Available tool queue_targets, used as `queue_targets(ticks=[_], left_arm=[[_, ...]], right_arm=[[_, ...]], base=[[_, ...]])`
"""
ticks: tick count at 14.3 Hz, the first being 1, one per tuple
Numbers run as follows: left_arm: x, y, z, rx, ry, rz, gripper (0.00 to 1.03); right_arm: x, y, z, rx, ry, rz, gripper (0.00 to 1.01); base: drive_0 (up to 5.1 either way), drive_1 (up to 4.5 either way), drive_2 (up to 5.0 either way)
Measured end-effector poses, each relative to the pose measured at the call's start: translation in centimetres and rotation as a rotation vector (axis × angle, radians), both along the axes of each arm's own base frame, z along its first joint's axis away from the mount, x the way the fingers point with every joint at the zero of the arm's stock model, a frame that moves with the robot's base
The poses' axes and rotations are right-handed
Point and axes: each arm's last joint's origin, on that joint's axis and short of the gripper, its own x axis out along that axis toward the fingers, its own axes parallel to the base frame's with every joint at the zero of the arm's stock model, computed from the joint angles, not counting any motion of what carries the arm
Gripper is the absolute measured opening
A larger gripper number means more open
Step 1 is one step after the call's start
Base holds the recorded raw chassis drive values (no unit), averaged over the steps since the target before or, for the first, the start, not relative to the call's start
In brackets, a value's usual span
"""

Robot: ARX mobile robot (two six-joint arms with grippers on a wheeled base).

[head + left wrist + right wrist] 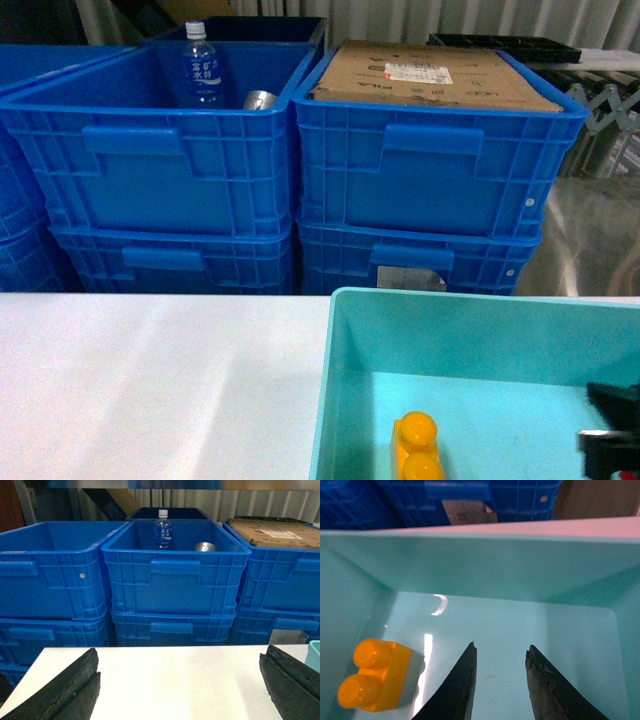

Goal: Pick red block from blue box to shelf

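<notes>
1. Head view: the light turquoise smooth-walled plastic bin (330,400) sits at the lower right on the white tabletop (150,390); inside it an orange-yellow studded block (418,447) shows, near the bin's left wall
2. The small red block shows only in part, at the head view's lower right corner, by the right pincer
3. Right wrist view alone shows the right pincer (501,652) plainly: two dark fingers apart by a moderate gap, the red block held between them, low and out of this view, over the bin's glossy floor (530,630); the orange-yellow block lies to their left, apart from them
4. In the head view that pincer is only a dark shape at the lower right edge (612,430)
5. Left wrist view alone shows the left pincer (180,680): wide open, its black pads (65,685) at either lower corner, holding nothing, above bare tabletop; a sliver of the turquoise bin shows at the right edge
6. Beyond the tabletop stand stacked dark blue ribbed crates with handles (170,180); one upper crate holds a clear water bottle with a blue label (202,68) and a shiny metal can (258,100), the other flat brown cardboard (430,75)
7. No steel rack tier is clearly made out; the crates wall off the far side
8. Open tabletop lies left of the bin, and the bin's right half is free floor
</notes>
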Motion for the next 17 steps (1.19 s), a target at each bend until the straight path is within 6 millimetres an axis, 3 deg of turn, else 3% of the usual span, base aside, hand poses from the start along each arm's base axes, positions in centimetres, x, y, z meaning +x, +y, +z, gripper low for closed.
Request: queue_targets(ticks=[2, 5, 6, 9, 13, 17], left_arm=[[0.0, 0.0, 0.0, 0.000, 0.000, 0.000, 0.98], [0.0, 0.0, 0.0, 0.000, 0.000, 0.000, 0.98], [0.0, 0.0, 0.0, 0.000, 0.000, 0.000, 0.98], [0.0, 0.0, 0.0, 0.000, 0.000, 0.000, 0.98], [0.0, 0.0, 0.0, 0.000, 0.000, 0.001, 0.98], [0.0, 0.0, 0.0, 0.000, 0.000, 0.000, 0.98]], right_arm=[[-1.0, -2.3, 3.4, 0.033, -0.054, -0.021, 0.26], [-3.4, -5.6, 10.8, -0.078, -0.591, -0.056, 0.26], [-5.3, -6.4, 11.7, -0.130, -0.689, -0.081, 0.26], [-7.5, -6.3, 10.5, -0.147, -0.832, -0.089, 0.26], [-7.2, -5.4, 8.2, -0.152, -0.768, -0.123, 0.26], [-5.7, -6.7, 8.3, -0.166, -0.789, -0.172, 0.26]], base=[[0.0, 0.00, 0.0], [0.0, 0.00, 0.0], [0.0, 0.00, 0.0], [0.0, 0.00, 0.0], [0.0, 0.00, 0.0], [0.0, 0.00, 0.0]])
